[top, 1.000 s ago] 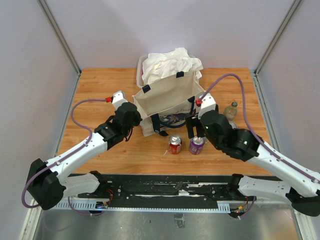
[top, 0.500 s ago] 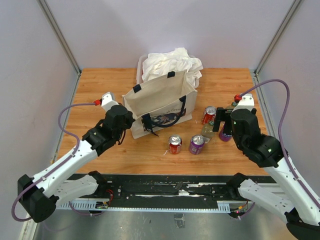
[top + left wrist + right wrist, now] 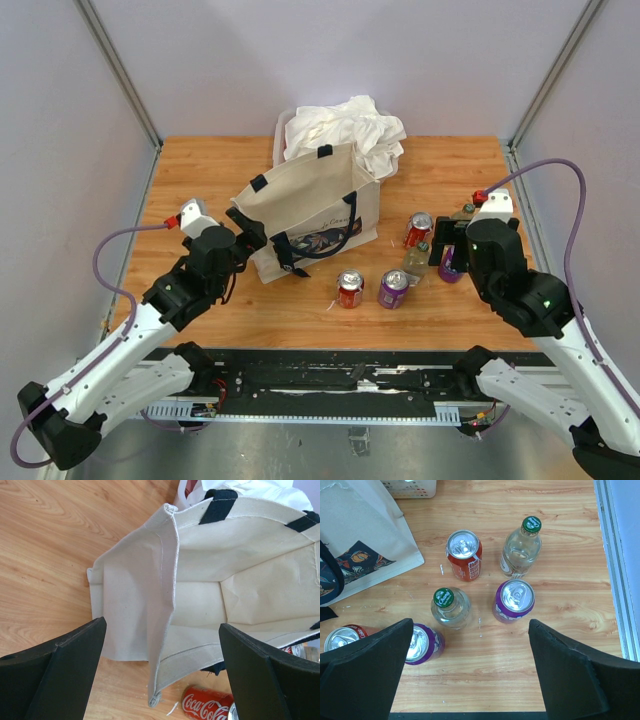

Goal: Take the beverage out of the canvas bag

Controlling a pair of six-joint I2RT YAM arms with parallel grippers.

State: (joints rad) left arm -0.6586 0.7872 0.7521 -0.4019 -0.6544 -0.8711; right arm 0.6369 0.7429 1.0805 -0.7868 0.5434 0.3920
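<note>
The cream canvas bag (image 3: 312, 205) with navy handles stands upright and open at the table's middle. In the left wrist view the bag (image 3: 240, 585) shows a bare cream inside, with no drink visible in the part that shows. My left gripper (image 3: 243, 237) is open at the bag's left end, and the bag's corner seam hangs between its fingers (image 3: 75, 665) without touching them. Several drinks stand on the table to the bag's right: a red can (image 3: 350, 289), a purple can (image 3: 392, 289), another red can (image 3: 418, 229) and a clear bottle (image 3: 418, 258). My right gripper (image 3: 441, 255) is open and empty above them.
A white basket of white cloth (image 3: 345, 128) stands behind the bag. The right wrist view shows two green-capped bottles (image 3: 450, 608) (image 3: 521, 547), two purple cans (image 3: 514, 600) (image 3: 422, 644) and two red cans (image 3: 464, 555) (image 3: 342, 637). The table's right rail (image 3: 615, 570) is close.
</note>
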